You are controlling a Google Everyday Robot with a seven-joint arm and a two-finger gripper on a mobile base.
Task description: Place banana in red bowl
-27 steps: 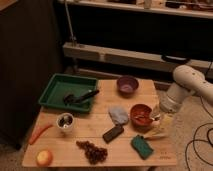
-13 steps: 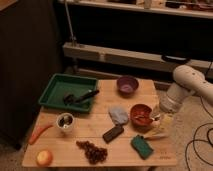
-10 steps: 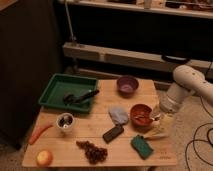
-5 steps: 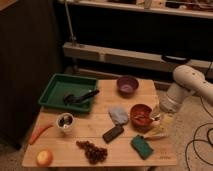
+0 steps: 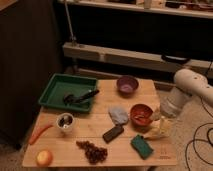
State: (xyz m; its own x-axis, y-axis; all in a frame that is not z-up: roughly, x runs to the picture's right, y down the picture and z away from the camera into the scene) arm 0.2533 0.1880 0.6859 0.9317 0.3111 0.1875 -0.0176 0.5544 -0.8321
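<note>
The pale gripper, right of the round red bowl (image 5: pixel 133 112), is well above the worktop; its grip cannot be told.

We'd call this a robotics lab, not a kitchen: small pale wooden worktop (image 5: pixel 150 92), a white robot arm (image 5: pixel 192 86) with its gripper (image 5: pixel 159 120) at the worktop's right edge, black cables (image 5: pixel 198 145) looped on the floor (image 5: pixel 186 120), long metal shelving (image 5: pixel 125 54) behind.
</note>
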